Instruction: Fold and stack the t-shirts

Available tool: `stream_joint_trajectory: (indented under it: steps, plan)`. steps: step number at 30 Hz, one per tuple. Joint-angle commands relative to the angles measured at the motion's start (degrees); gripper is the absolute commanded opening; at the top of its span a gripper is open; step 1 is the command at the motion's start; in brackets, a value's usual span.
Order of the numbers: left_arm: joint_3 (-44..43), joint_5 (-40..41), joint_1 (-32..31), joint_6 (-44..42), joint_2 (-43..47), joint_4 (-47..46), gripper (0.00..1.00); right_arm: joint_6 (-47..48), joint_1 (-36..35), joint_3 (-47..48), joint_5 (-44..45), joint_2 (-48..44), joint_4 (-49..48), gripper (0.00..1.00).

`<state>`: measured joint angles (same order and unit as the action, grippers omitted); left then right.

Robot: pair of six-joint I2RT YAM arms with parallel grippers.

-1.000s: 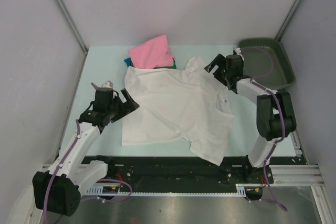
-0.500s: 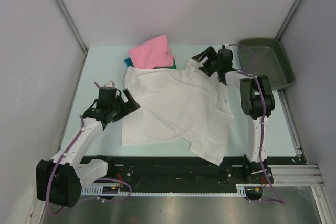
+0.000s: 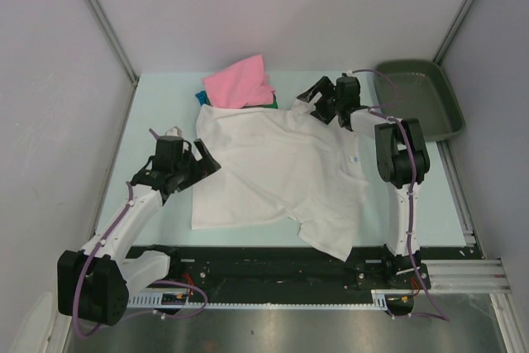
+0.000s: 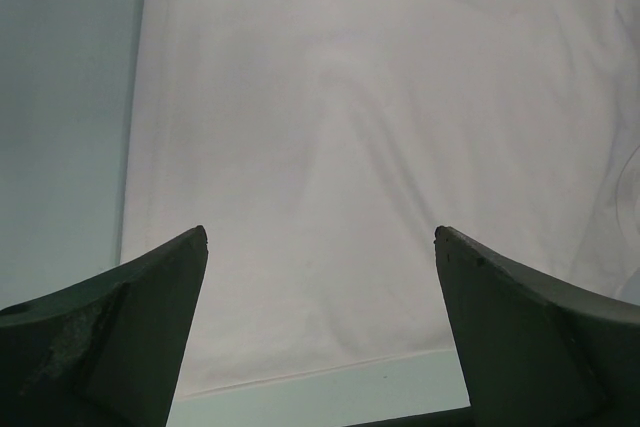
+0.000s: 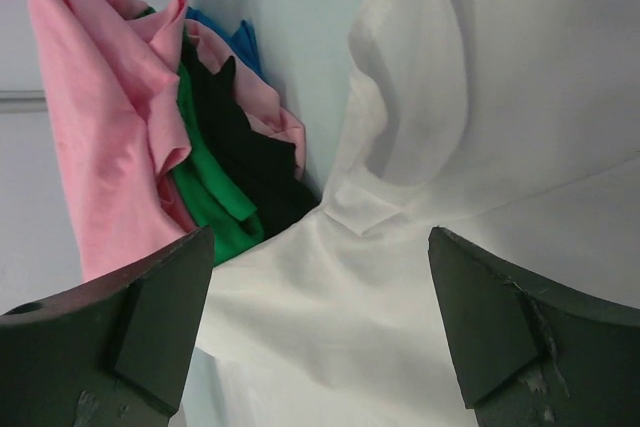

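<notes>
**Q:** Where's everything sitting right now?

**A:** On my feed, the white t-shirt (image 3: pixel 277 167) is spread out flat-ish on the surface (image 3: pixel 161 105), with one corner reaching the near edge. The pink t-shirt (image 3: pixel 240 80) is crumpled on top of the green t-shirt (image 5: pixel 205 187), black t-shirt (image 5: pixel 250 147) and blue t-shirt (image 5: pixel 240 42) at the far side. That pile touches the white one's far edge.

**Q:** And the arms?

**A:** The left end effector (image 3: pixel 207 159) is at the white shirt's left edge, fingers spread wide with nothing between them. The right end effector (image 3: pixel 318 103) is over its far right corner, same deal, gaping and gripping nothing. The tray (image 3: pixel 446 101) sits far right.
</notes>
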<state>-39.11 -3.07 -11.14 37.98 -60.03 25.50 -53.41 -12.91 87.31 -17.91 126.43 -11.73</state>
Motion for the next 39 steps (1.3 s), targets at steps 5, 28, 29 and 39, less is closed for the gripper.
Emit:
stream_joint_trajectory:
  steps: [5, 28, 29, 39]
  plan:
    - [0.6, 0.3, 0.1, -0.6, -0.1, -2.4, 1.0, 1.6, 0.1, 1.8, 0.2, -0.1, 2.2, 0.92]
    - [1.2, 0.1, 2.5, -2.1, -1.2, -3.1, 1.0, -0.5, -2.8, 17.3, 1.3, 11.1, 3.8, 0.91]
    - [1.3, 0.1, 2.8, -2.1, -1.2, -3.1, 1.0, -0.6, -2.9, 17.8, 1.1, 11.5, 3.1, 0.91]
    - [1.5, -1.1, 4.0, -2.4, -1.7, -3.8, 1.0, -0.1, -5.0, 30.8, -1.1, 18.5, 1.6, 0.9]
